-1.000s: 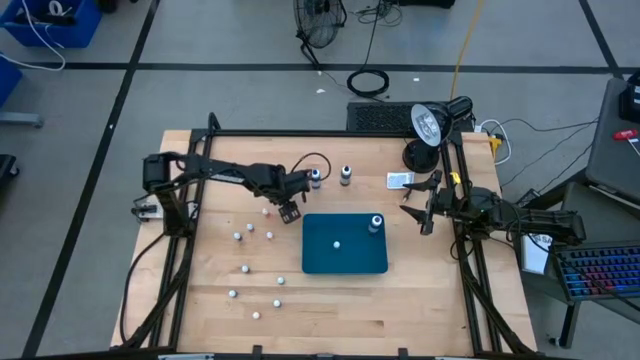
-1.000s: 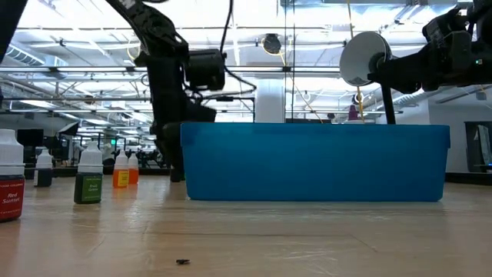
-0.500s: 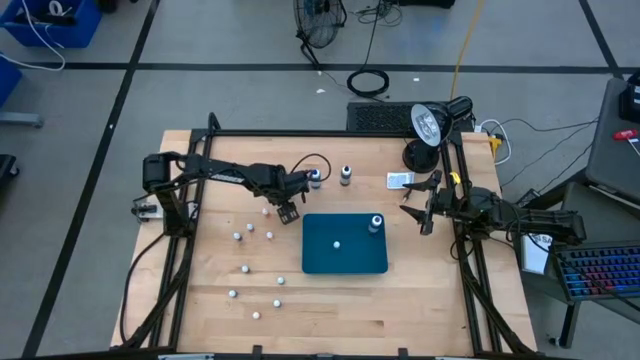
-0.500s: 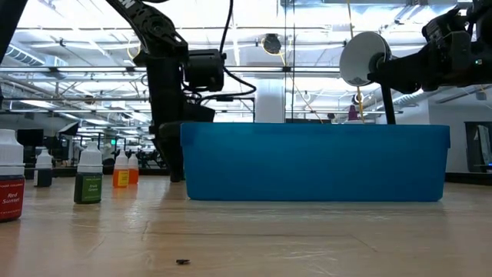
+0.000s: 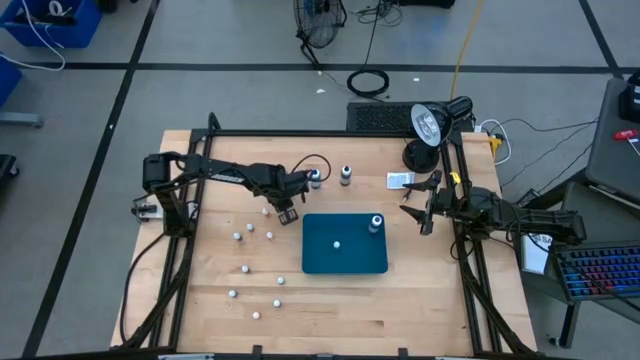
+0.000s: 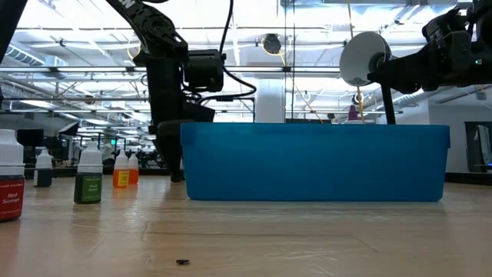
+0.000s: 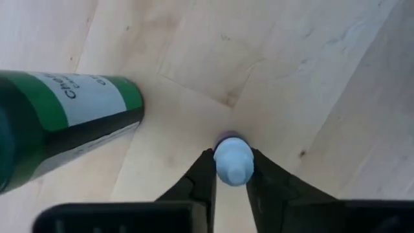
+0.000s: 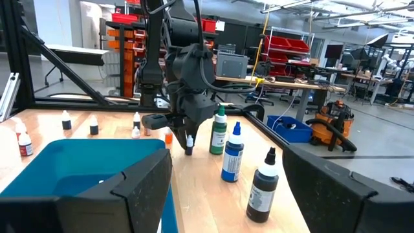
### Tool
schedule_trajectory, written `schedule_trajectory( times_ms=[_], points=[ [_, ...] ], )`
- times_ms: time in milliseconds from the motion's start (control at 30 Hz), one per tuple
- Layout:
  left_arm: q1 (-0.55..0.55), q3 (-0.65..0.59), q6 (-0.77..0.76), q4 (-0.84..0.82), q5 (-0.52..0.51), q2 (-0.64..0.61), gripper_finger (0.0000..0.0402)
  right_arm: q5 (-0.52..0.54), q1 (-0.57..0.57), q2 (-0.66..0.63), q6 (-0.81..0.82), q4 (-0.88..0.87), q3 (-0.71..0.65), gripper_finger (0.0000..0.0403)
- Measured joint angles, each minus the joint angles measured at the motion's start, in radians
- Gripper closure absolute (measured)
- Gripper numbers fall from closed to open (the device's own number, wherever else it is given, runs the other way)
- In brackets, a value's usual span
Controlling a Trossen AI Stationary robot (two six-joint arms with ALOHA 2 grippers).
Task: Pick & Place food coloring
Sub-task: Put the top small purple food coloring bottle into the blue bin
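Left gripper (image 7: 231, 169), upper centre-left of the high view, has its fingers closed narrowly around a small food coloring bottle (image 7: 232, 160), pale cap upward, long axis vertical, just above the table (image 5: 330, 310). A blue tray (image 5: 344, 244) lies lower right of it. Right gripper (image 5: 424, 208), at right of the tray, waits with fingers spread wide.

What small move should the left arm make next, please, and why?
Probably lift straight up. The left gripper has its fingers closed around a small bottle by its pale cap, low over the wooden table. The blue bin sits close by; the bottle must clear its wall.
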Motion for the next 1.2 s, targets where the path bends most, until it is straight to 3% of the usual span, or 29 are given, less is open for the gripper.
schedule_trajectory(
  times_ms=[333, 667, 867, 1200],
  points=[
    [-0.102, 0.081, -0.004, -0.067, 0.044, -0.038, 0.0341, 0.000, 0.000, 0.000, 0.000, 0.000, 0.000, 0.0121],
    [-0.306, 0.373, -0.096, -0.189, -0.009, -0.095, 0.0343, 0.000, 0.000, 0.000, 0.000, 0.000, 0.000, 0.0125],
    [-0.367, 0.563, -0.005, -0.191, -0.012, 0.039, 0.0343, 0.000, 0.000, 0.001, 0.000, 0.000, 0.000, 0.0124],
    [-0.358, 0.936, 0.171, -0.237, 0.055, 0.426, 0.0346, 0.000, 0.000, 0.001, 0.000, 0.000, 0.000, 0.0122]
  ],
)
